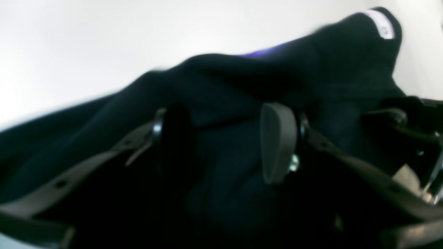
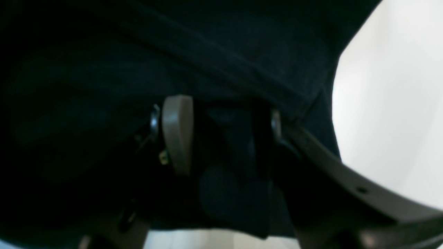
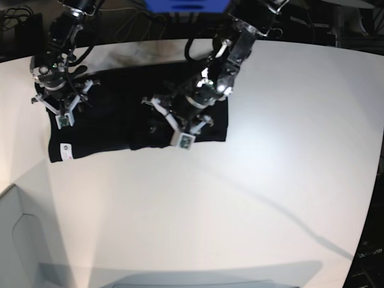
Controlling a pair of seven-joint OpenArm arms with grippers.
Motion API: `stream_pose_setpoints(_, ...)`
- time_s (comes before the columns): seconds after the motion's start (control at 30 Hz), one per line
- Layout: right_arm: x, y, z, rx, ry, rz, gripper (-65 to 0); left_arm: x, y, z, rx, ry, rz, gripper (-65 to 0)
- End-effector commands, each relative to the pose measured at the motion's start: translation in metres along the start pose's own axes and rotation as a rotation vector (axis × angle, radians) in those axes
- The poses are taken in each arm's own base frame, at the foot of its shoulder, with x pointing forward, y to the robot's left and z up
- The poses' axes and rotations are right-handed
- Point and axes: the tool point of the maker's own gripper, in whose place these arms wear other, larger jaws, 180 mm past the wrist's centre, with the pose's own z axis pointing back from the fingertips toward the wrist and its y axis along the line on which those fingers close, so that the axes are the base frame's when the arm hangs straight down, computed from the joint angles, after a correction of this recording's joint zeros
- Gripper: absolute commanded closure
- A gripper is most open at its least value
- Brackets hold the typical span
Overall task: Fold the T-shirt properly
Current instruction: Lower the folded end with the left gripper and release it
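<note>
Left gripper (image 1: 225, 138) jaws parted above T-shirt (image 3: 120, 114), right gripper (image 2: 225, 135) likewise, white table (image 3: 270, 180)

left gripper (image 1: 225, 138): jaws apart | right gripper (image 2: 225, 135): jaws apart

T-shirt (image 3: 120, 117) spread on table (image 3: 270, 180), far-left area of base view, left gripper (image 3: 174, 123) over shirt's mid section — near front edge, right gripper (image 3: 60, 105) over opposite end, tag (image 3: 65, 150) at front corner below it.
</note>
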Motion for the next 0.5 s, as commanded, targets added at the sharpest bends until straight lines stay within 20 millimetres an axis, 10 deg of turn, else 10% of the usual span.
stream_pose_setpoints(0.0, 0.006, -0.002, 0.002, -0.002, -0.016, 0.014, -28.4, 0.012, -0.018, -0.008, -0.044, -0.028, -0.005, -33.8)
stream_pose_setpoints(0.27, 0.015, -0.009, 0.003, -0.02, -0.039, 0.016, -28.5, 0.016, -0.078, -0.038, -0.16, 0.01, -0.076, -33.8)
stream_pose_setpoints(0.47, 0.045, -0.026, 0.025, -0.091, -0.122, 0.064, -28.6, 0.034, -0.065, -0.008, -0.16, -0.069, -0.125, -33.8)
